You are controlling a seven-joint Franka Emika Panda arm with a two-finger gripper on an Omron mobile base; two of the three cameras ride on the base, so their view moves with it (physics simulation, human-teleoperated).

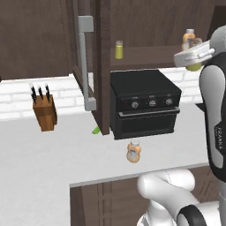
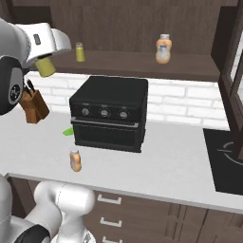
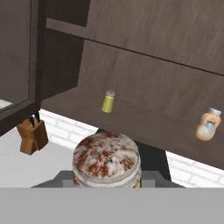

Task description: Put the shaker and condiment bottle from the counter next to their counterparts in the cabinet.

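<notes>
My gripper (image 2: 46,60) is shut on the shaker (image 2: 46,67), a yellow-green cylinder held in the air at shelf height, in front of the cabinet shelf (image 2: 142,64). In the hand view its speckled cap (image 3: 106,158) sits between my fingers. The matching shaker (image 3: 108,101) and the matching orange bottle (image 3: 207,125) stand apart on the shelf ahead. The condiment bottle (image 1: 133,151) stands on the counter (image 1: 39,167) in front of the oven. The cabinet door (image 1: 86,66) hangs open.
A black oven (image 2: 110,113) stands on the counter under the shelf. A knife block (image 1: 44,111) is at the back left, and a small green item (image 1: 96,129) lies beside the oven. A dark cooktop (image 2: 227,161) is at the right.
</notes>
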